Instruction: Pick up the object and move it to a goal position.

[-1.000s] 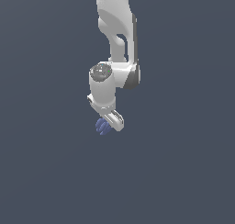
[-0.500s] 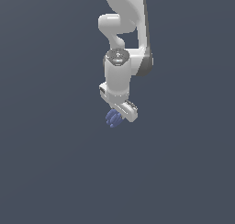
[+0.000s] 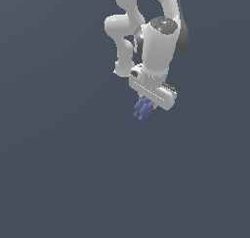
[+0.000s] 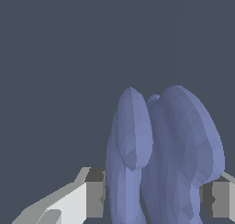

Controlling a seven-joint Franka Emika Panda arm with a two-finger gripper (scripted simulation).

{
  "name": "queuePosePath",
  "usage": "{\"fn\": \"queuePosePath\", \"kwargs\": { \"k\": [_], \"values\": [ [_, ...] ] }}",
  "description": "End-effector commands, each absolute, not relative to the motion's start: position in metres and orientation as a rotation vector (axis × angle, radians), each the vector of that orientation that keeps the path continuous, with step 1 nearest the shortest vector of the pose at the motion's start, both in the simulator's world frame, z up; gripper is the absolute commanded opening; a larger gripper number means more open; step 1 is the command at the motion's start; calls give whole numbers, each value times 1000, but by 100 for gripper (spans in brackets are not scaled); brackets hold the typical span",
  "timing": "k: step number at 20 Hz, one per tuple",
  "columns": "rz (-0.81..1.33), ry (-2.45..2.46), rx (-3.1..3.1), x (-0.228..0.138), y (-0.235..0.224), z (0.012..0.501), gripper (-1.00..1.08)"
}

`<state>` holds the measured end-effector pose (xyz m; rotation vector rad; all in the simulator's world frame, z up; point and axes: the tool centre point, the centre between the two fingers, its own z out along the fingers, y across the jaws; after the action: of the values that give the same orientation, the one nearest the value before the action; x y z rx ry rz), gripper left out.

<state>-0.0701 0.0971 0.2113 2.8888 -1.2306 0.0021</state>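
Note:
The object [image 3: 143, 109] is a small blue-violet cluster of elongated lobes. It hangs just below my white gripper [image 3: 146, 106], which is shut on it. In the wrist view the object [image 4: 160, 159] fills the space between my two fingers [image 4: 94, 199], one finger on each side and touching it. The gripper and object are held up in the air over the plain dark grey surface [image 3: 73, 173]. The fingertips are mostly hidden by the gripper body in the exterior view.
The white arm [image 3: 146, 32] comes down from the top of the exterior view. Nothing else shows on the grey surface, and no goal marker is visible.
The arm has swung toward the exterior view's right and risen slightly, carrying the object with it. The wrist has turned. The grip on the object is unchanged.

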Motion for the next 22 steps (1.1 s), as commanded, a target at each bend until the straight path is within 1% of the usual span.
{"fn": "queuePosePath", "kwargs": {
  "k": [1, 8, 13, 17, 22],
  "values": [
    [3, -1231, 2888, -81, 122, 230, -100],
    [4, -1231, 2887, -106, 188, 280, -100],
    [3, -1232, 2888, -119, 225, 307, -100],
    [1, -1232, 2889, -124, 243, 320, -100],
    [0, -1232, 2890, -125, 251, 325, -100]
  ]
}}
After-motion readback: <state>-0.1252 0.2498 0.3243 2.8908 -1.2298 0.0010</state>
